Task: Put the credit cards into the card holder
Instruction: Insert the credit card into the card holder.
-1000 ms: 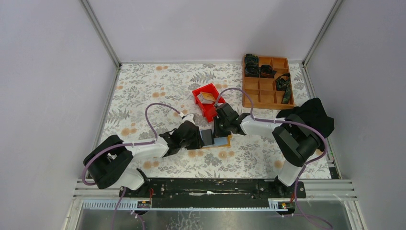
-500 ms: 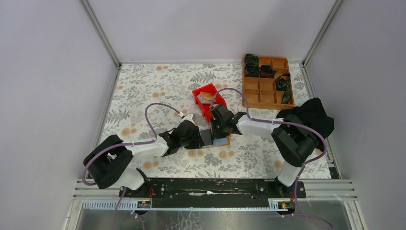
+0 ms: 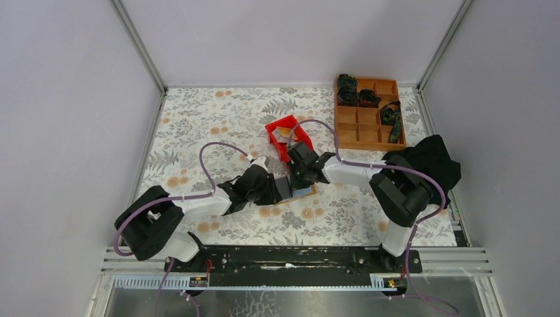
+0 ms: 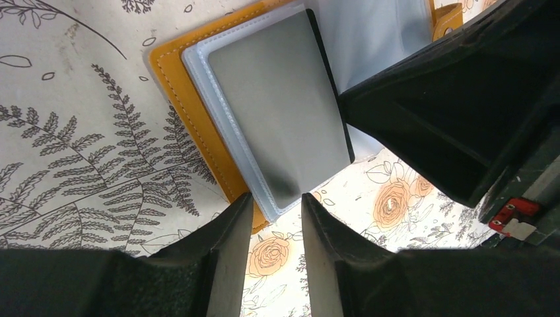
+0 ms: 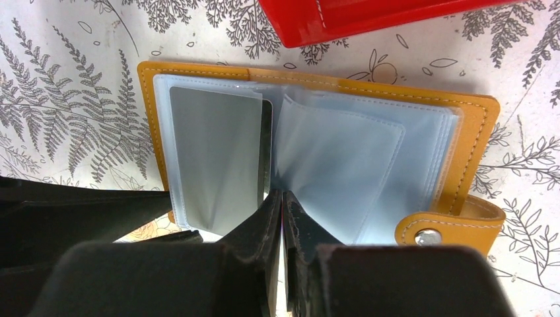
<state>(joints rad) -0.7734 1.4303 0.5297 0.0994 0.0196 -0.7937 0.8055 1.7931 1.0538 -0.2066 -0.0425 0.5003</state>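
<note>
The tan-orange card holder (image 5: 479,132) lies open on the table, its clear sleeves up; it also shows in the top view (image 3: 305,193). A grey credit card (image 5: 214,158) sits in the left sleeve, also seen in the left wrist view (image 4: 277,105). My right gripper (image 5: 282,195) is shut, its tips at the fold against that card's right edge. My left gripper (image 4: 276,201) is open, its fingers either side of the holder's (image 4: 178,79) near corner. In the top view the two grippers (image 3: 280,188) (image 3: 297,177) meet over the holder.
A red bin (image 3: 274,125) with a card-like item inside stands just behind the holder; its wall shows in the right wrist view (image 5: 370,16). An orange-brown compartment tray (image 3: 366,135) is at the back right. A black cloth (image 3: 429,158) lies by the right arm.
My right gripper has moved only slightly left over the holder, closer to the left gripper. The left gripper has barely moved.
</note>
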